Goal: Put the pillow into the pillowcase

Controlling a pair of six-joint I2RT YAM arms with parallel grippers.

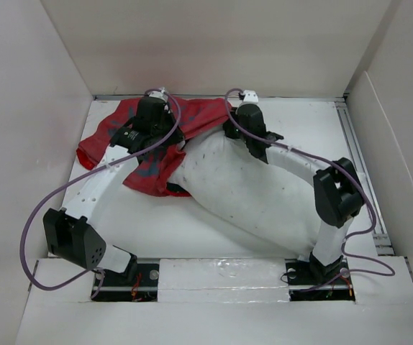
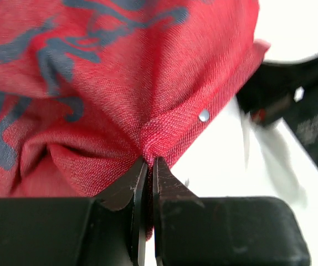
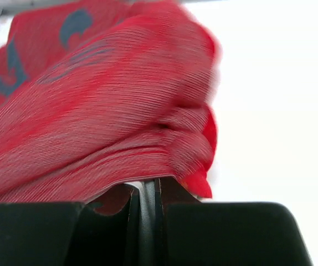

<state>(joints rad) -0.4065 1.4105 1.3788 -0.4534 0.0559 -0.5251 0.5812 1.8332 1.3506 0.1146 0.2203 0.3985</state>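
The white speckled pillow lies slantwise across the middle of the table. The red pillowcase is bunched at the back left, dull side with grey-blue marks up, and its edge drapes over the pillow's far end. My left gripper is shut on the pillowcase's hem, next to a small metal snap. My right gripper is shut on a folded edge of the pillowcase, with a pale strip between the jaws. Its fingertips meet at the fabric, as do the left ones.
White walls enclose the table on the left, back and right. A metal rail runs along the right side. Purple cables loop off both arms. The right arm's black wrist shows in the left wrist view.
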